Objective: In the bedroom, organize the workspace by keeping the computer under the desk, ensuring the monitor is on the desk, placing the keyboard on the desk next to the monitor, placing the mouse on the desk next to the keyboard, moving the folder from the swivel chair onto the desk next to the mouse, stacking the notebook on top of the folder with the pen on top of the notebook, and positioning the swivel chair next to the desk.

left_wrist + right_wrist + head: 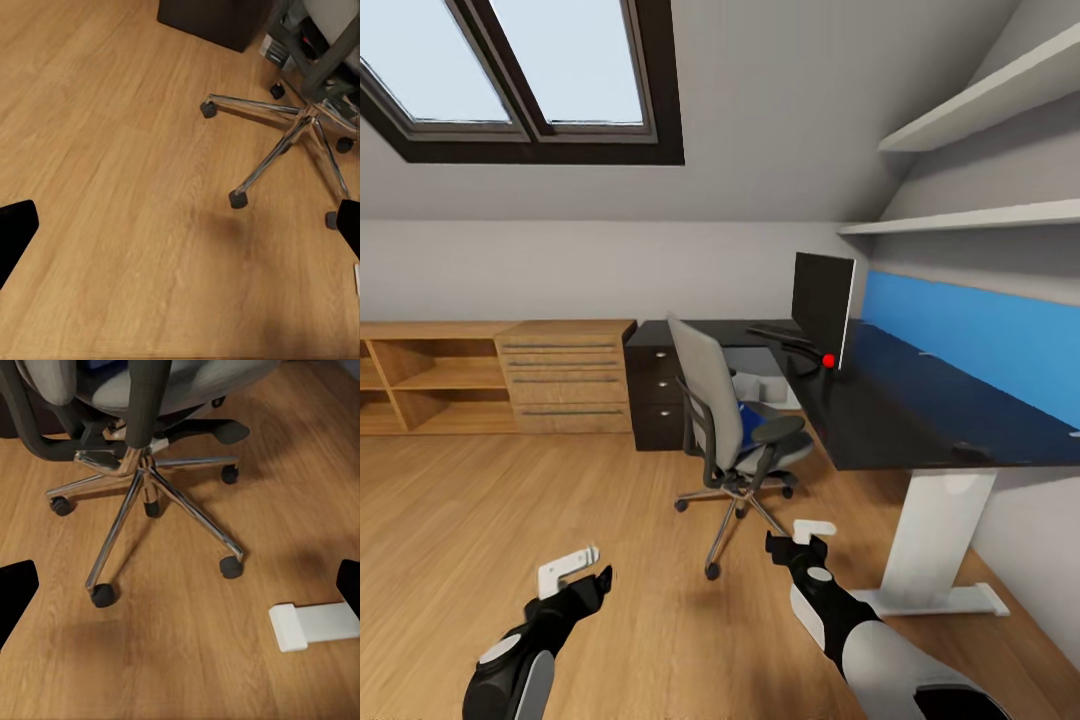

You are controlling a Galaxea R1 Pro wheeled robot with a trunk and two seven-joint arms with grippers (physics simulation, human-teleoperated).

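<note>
The grey swivel chair (726, 415) stands on the wood floor just left of the black desk (900, 410), its back towards me. On its seat lies the blue folder (746, 424). On the desk stands the monitor (822, 300), with the flat keyboard (780, 336) in front of it. A pale grey case, the computer (758, 384), sits on the floor under the desk behind the chair. My left gripper (575, 575) (180, 229) and right gripper (800, 540) (180, 589) hang open and hold nothing, short of the chair's chrome base (142, 484). Mouse, notebook and pen are out of view.
A light wooden drawer unit (565, 375) and open shelves (425, 385) line the back wall at left. The desk's dark drawers (656, 395) stand behind the chair. The desk's white leg (935, 535) and its foot (315, 624) are close to my right arm.
</note>
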